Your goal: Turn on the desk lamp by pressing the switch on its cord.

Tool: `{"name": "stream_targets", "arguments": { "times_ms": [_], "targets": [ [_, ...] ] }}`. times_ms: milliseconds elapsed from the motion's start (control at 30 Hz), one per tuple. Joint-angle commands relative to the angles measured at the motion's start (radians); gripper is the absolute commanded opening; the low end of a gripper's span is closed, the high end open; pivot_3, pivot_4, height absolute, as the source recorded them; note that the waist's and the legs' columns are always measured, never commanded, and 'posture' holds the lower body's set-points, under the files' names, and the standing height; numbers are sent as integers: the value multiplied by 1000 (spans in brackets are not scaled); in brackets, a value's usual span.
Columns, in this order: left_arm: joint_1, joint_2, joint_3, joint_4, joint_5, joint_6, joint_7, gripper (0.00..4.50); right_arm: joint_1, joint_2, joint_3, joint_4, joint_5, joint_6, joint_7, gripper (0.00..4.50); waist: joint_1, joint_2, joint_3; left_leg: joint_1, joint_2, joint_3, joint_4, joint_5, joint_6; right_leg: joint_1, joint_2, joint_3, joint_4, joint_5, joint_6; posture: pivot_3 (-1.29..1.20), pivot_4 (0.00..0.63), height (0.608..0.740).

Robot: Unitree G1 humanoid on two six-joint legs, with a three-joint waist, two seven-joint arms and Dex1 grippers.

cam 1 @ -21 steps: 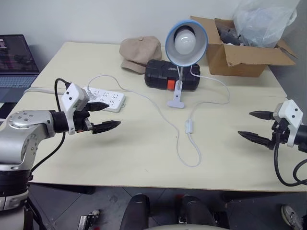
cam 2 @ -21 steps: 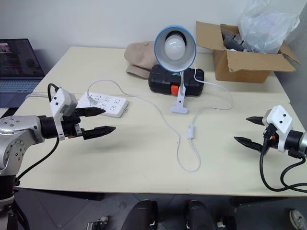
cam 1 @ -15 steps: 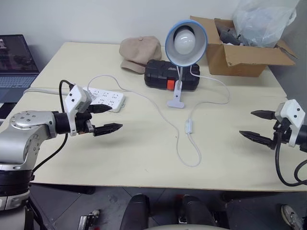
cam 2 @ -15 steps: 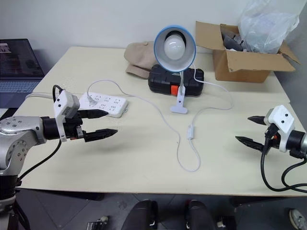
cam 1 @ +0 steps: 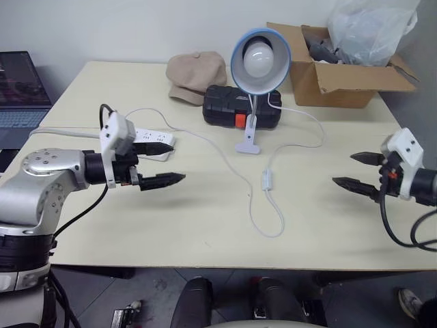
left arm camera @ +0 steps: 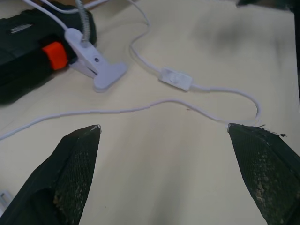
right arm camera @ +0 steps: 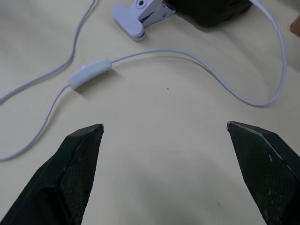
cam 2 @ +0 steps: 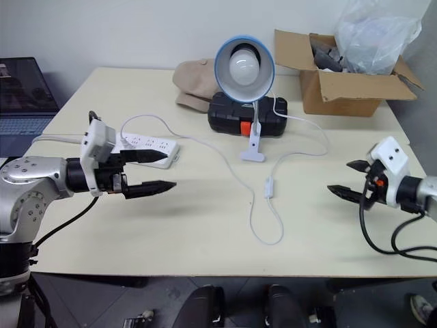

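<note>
**Both tools hovering wide open, switch lying untouched between them**

Nearest the robot, the left tool is hanging above the left half of the pale counter with its two black fingers spread wide and holding nothing. The right tool is doing the same over the counter's right edge — fingers far apart, empty, pointing inward toward the middle. Both are sitting well apart from the cord.

Between them, the cord is making a loop near the front of the counter and running back through the small white switch, which is lying flat on the surface, roughly midway between the two tools. The left wrist view is showing the switch beyond that tool's fingertips; the right wrist view is showing it too.

Farther back, the desk lamp is standing on its white clip base, blue shade and globe bulb facing forward. A white power strip is lying just behind the left tool. Behind the lamp — a black case, a tan cap, and a cardboard box at the far right.
</note>
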Motion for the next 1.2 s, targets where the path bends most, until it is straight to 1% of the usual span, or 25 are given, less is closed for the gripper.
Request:
{"name": "stream_targets", "arguments": {
  "times_ms": [33, 133, 167, 200, 267, 300, 367, 500, 733, 1200],
  "targets": [
    [-21, -19, -27, -44, 10, -36, -17, 4500, -142, 59, 31, -11, 80, 276, -112, 4426, 0, 0, 0, 0, 1, 1, 0, 0, 0, 0, 1, 1, 0, 0, 0, 0, 150, 740],
    [-33, -49, -49, -62, -1, -28, -15, 4500, -280, 191, 28, 50, 126, 517, -213, 4426, -1, 0, 0, 0, 3, 2, 1, 0, 0, -1, 2, 2, 0, 0, 0, 0, 150, 740],
    [-33, -53, -54, -64, 1, -28, -17, 4500, -310, 224, 21, 64, 128, 569, -237, 4426, 0, 0, 0, 0, 4, 4, 1, 0, 0, -1, 3, 3, 0, 1, -1, 0, 150, 740],
    [-29, -58, -64, -61, 16, -40, -17, 4500, -358, 291, -6, 103, 114, 630, -287, 4426, 0, 0, 0, 0, 4, 4, 1, 0, 0, -1, 3, 4, 0, 2, -4, 0, 150, 740],
    [-22, -62, -81, -60, 39, -63, -21, 4500, -422, 374, -29, 156, 101, 707, -338, 4426, -1, 0, 0, -1, 4, 5, 0, 0, 0, -2, 4, 4, 0, 2, -4, 0, 150, 740],
    [-20, -67, -86, -61, 42, -65, -20, 4500, -449, 412, -37, 181, 94, 735, -361, 4426, -2, 0, 0, -1, 5, 6, 1, 0, 0, -3, 5, 6, 0, 3, -4, 0, 150, 740],
    [-20, -73, -87, -62, 41, -65, -19, 4500, -473, 445, -46, 204, 95, 756, -391, 4426, -1, 0, 0, -1, 6, 7, 0, 0, 0, -4, 5, 6, 1, 3, -4, 0, 150, 740],
    [-24, -92, -98, -64, 48, -72, -13, 4500, -537, 552, -36, 311, 42, 746, -460, 4426, -1, 0, 0, -1, 6, 8, 0, 0, 0, -4, 6, 6, 0, 3, -4, 0, 150, 740],
    [-8, -104, -104, -86, 55, -75, -8, 4500, -591, 620, -11, 445, -2, 696, -488, 4426, -1, 0, 0, -3, 7, 11, 0, 0, 0, -7, 7, 9, 1, 3, -4, 0, 150, 740],
    [16, -117, -108, -120, 51, -66, 10, 4500, -629, 648, 65, 569, -27, 616, -461, 4426, -3, 0, 0, -5, 8, 11, 0, 0, 0, -10, 8, 9, 1, 3, -5, 0, 150, 740]
  ]
}}
